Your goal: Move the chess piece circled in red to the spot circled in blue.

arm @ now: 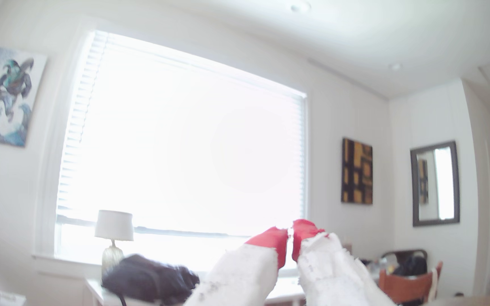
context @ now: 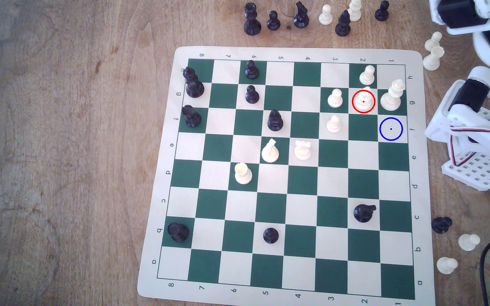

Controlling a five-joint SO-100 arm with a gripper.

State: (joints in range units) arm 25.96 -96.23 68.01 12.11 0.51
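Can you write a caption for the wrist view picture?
Red-tipped pincer, shut and empty, pointing at a bright window.

Cream chess piece [context: 363, 100] stands upright, red-ringed, diagonally beside blue-ringed spot [context: 391, 129].

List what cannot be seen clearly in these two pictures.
- Exterior view: the arm is cut off by the right edge, so its reach is unclear.
- Exterior view: the chess piece is pale on a pale square under the red ring; its top is hard to read.
- Wrist view: the gripper points at a glaring window; the view outside is washed out.
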